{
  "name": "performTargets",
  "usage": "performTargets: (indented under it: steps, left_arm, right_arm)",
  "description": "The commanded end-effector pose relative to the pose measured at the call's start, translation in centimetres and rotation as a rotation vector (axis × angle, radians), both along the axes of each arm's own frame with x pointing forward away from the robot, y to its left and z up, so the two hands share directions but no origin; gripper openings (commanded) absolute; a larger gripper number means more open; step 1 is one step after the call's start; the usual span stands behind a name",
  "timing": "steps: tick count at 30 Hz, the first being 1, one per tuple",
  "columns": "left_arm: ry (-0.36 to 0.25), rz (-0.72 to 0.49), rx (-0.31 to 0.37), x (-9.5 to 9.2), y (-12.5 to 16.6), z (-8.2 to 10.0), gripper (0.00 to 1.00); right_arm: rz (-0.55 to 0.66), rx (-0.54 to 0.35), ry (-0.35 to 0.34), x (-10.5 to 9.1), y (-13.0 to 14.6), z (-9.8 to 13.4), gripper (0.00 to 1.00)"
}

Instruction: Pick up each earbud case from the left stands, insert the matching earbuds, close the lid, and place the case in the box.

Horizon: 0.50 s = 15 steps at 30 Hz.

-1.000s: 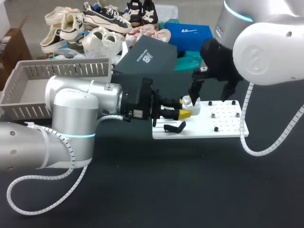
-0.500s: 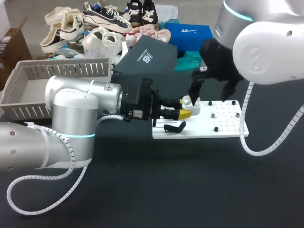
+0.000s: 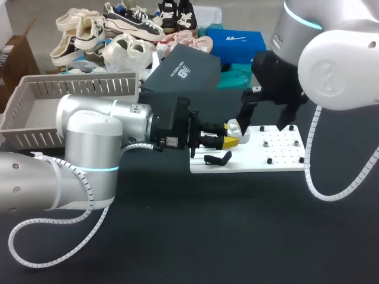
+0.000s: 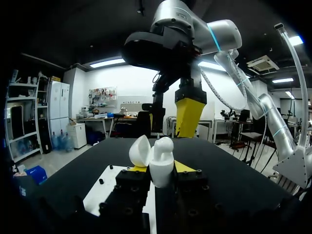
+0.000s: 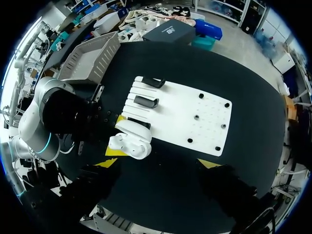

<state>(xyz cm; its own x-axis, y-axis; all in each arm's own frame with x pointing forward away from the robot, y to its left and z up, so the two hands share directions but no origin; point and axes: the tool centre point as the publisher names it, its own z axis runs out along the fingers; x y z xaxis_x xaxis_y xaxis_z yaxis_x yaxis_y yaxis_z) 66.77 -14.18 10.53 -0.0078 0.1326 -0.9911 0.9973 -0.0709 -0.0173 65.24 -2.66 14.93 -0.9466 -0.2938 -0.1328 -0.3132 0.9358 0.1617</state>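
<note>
The left gripper (image 3: 231, 142) is clamped on the open white plastic earbud case (image 4: 158, 161), a finger on each side, holding it upright over the left end of the white perforated board (image 3: 278, 157), above the black stands (image 3: 218, 158). The right gripper (image 3: 266, 118) hangs close beside the case, fingers spread wide and empty. The lid stands raised, and the earbuds look seated, so closing seems to be in hand. Next, the right fingers must press the lid down squarely while the left holds firm.
</note>
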Motion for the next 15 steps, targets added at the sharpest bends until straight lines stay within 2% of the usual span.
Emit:
performTargets:
  steps: [1, 15]
  left_arm:
    - [-0.001, 0.0, 0.0, 0.0, -0.1, -0.1, 0.0]
    - [-0.001, 0.0, 0.0, 0.0, -0.1, -0.1, 0.0]
  right_arm:
    - [0.01, -0.002, -0.001, 0.1, 0.4, -0.2, 1.0]
    - [0.033, -0.008, -0.007, 1.1, 1.5, -0.4, 1.0]
